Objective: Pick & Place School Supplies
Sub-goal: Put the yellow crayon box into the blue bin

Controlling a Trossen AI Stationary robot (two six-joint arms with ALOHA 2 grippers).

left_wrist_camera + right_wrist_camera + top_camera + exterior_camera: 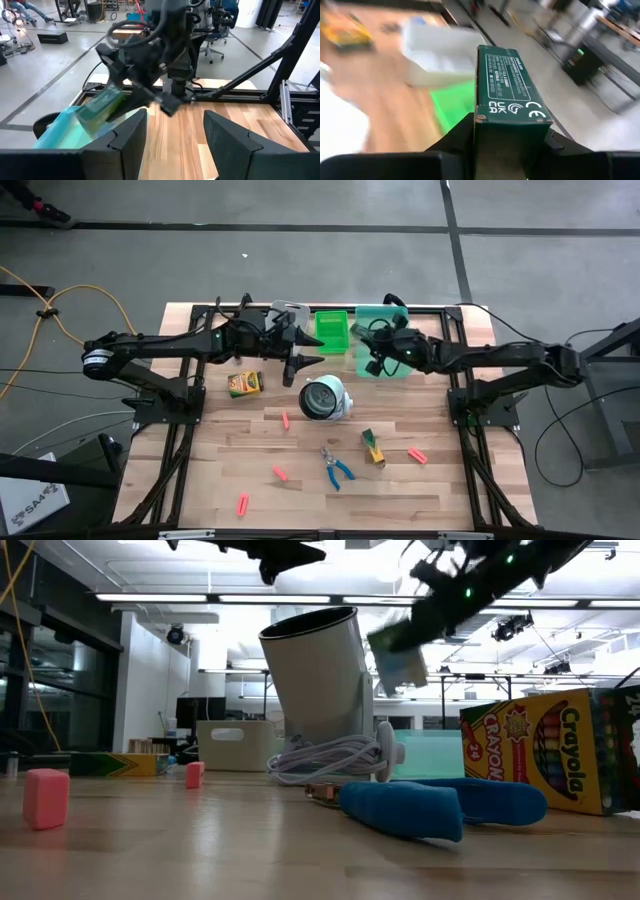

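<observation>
gripping a crayon box (512, 95) over the teal bin (378, 348), right fingers (376, 352); left fingers (300, 355) wide.

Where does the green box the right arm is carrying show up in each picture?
High view: the crayon box is mostly hidden under the right gripper, over the teal bin.
Low view: upper right, in the air.
Left wrist view: tilted, above the teal bin.
Right wrist view: centre, between the fingers.
Shared landmark: the teal bin.

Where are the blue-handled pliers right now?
In the high view the pliers lie flat on the table's front middle, between a red-pink stub and a crayon box, just front of the round white object.
</observation>
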